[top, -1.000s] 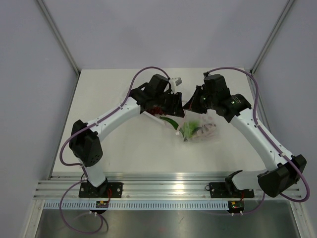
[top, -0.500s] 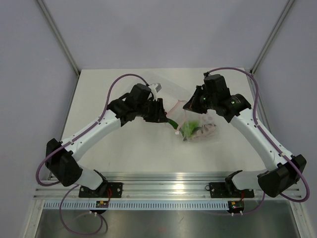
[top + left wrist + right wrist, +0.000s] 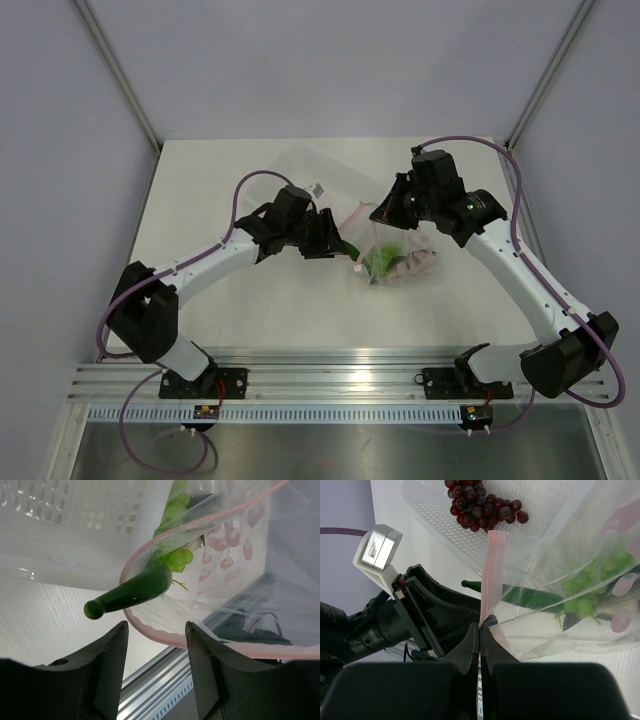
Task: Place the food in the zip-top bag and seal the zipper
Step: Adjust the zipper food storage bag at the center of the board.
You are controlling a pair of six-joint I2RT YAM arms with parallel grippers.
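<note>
Evidently the zip-top bag (image 3: 402, 262), on the table (image 3: 240, 315), looks thin, limp and slippery; the right gripper (image 3: 479, 629) pinches its firmer pink zipper (image 3: 493, 565), probably the best hold; the left gripper (image 3: 156, 628) stands half open, empty, facing the protruding chili pepper (image 3: 134, 592).

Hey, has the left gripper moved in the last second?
Yes. The left gripper has pulled back leftward and toward the arm bases, away from the unmoved right gripper pinching the zip-top bag.

We look down on the table (image 3: 200, 180) from the top external view, above and behind the arm bases (image 3: 205, 385). Both wrist views sit close and face each other, sharing the zip-top bag (image 3: 240, 595) mouth and green chili pepper (image 3: 132, 591).
</note>
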